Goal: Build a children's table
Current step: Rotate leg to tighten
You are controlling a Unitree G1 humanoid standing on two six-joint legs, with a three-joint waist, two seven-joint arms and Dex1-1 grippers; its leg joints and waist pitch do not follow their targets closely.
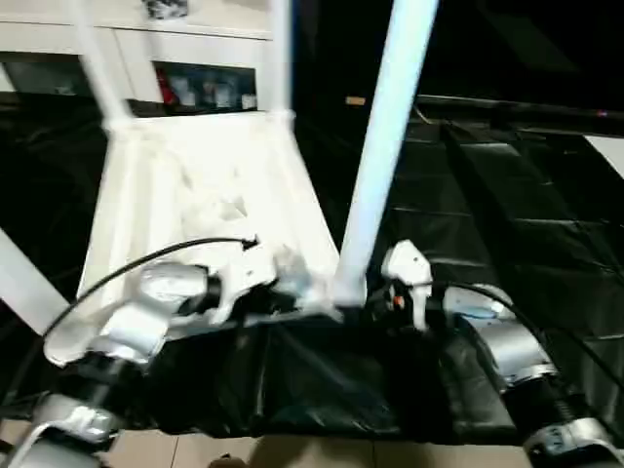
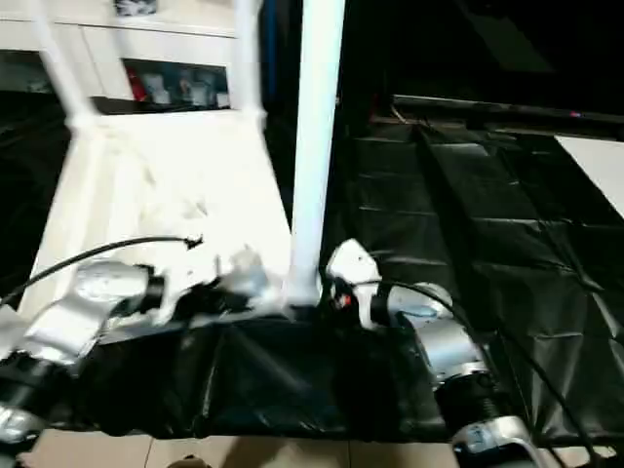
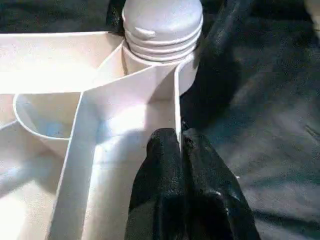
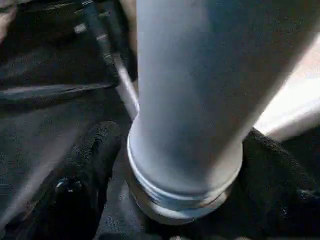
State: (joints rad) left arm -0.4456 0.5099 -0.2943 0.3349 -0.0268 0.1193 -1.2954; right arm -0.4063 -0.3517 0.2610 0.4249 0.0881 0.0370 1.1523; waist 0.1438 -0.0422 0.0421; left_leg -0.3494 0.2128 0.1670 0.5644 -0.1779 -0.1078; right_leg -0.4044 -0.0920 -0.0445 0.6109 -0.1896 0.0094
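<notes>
The white table top (image 1: 205,185) lies upside down on the black-draped surface, ribs facing up. A long white leg (image 1: 380,146) stands upright in its near right corner socket, its ribbed base (image 4: 185,195) seated there. Two more legs (image 1: 97,58) rise from the far corners, and another (image 1: 19,283) leans past the left edge of the picture. My left gripper (image 3: 180,137) is shut on a thin rib wall of the top, just beside that socket. My right gripper (image 4: 185,165) is closed on the leg, one black finger (image 4: 85,175) on each side of the leg's base.
The black drape (image 1: 507,214) spreads wide to the right of the table top. Its front edge hangs over a tiled floor (image 1: 292,453). A white cabinet with small items (image 1: 195,88) stands behind. A pale sheet (image 1: 609,151) lies at the far right.
</notes>
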